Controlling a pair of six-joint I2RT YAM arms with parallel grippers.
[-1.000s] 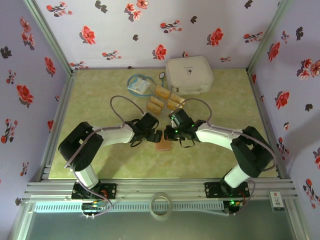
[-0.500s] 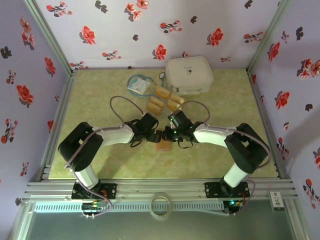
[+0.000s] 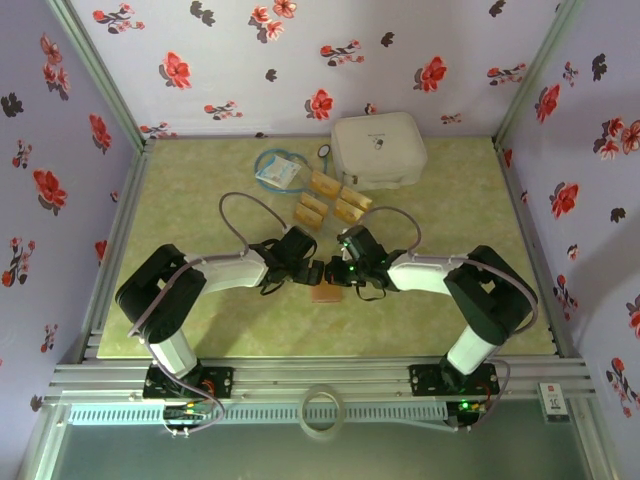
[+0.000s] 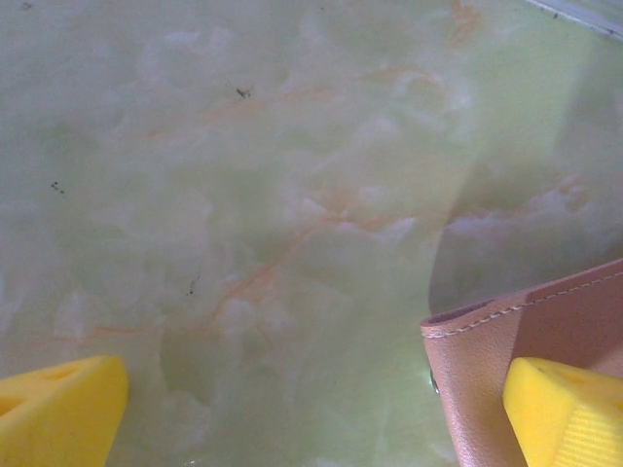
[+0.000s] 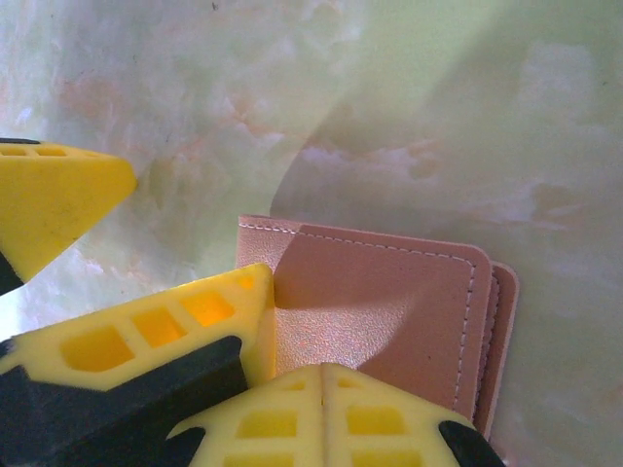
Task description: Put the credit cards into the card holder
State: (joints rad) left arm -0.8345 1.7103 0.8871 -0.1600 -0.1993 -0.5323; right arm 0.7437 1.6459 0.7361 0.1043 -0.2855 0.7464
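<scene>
A pale green marbled table [image 3: 200, 320] carries a white rounded case [image 3: 378, 150] at its far edge, a blue-white packet [image 3: 277, 171] to the case's left and golden-tan credit cards [image 3: 325, 184] clustered between them. Nearer the middle lies the reddish-brown card holder [image 3: 325, 293], folded shut.

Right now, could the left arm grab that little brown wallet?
Probably yes: the left gripper is wide open, one finger over a corner of the card holder. The shut right gripper at its edge may crowd it.
</scene>
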